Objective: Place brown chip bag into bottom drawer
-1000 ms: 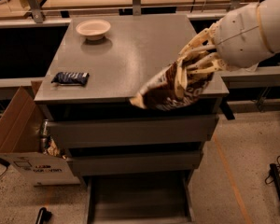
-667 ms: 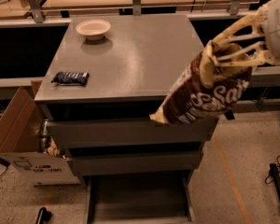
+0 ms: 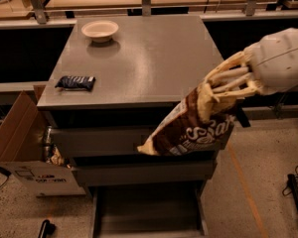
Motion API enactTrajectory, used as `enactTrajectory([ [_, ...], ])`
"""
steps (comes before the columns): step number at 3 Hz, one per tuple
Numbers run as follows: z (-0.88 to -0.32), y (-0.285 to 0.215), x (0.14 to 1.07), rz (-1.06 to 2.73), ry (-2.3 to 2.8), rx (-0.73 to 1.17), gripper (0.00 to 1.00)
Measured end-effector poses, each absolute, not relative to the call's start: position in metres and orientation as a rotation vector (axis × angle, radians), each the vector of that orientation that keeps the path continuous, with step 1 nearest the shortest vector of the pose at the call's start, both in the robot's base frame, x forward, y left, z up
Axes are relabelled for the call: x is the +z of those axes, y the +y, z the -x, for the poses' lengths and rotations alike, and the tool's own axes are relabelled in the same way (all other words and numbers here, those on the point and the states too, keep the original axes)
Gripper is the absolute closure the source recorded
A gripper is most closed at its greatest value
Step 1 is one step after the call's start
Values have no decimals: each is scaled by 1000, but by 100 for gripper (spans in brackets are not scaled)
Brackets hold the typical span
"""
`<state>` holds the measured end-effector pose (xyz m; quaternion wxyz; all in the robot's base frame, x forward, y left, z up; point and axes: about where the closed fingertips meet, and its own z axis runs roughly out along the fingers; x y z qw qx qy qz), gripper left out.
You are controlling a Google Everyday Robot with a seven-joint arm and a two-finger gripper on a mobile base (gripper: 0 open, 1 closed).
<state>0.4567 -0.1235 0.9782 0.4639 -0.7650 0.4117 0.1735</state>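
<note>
My gripper (image 3: 214,94) comes in from the right, past the cabinet's right front corner, and is shut on the top of the brown chip bag (image 3: 188,129). The bag is dark brown with cream edges and white lettering. It hangs tilted down to the left in front of the upper drawers, off the cabinet top. The bottom drawer (image 3: 149,217) is pulled open below it, a shallow grey tray with a bare floor.
On the grey cabinet top (image 3: 149,58) lie a small dark-blue wrapped bar (image 3: 75,82) at the left and a cream bowl (image 3: 100,30) at the back. An open cardboard box (image 3: 25,148) stands left of the cabinet. A black object (image 3: 295,192) lies on the floor at right.
My gripper has carried the bag rightward and down, off the cabinet top's front edge, so it now hangs in front of the upper drawers.
</note>
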Motion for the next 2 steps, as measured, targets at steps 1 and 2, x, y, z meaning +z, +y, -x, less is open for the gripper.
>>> enactTrajectory([
  [1,-470,-87,929,1863,1113,602,100],
  [2,-470,-84,926,1861,1125,620,100],
])
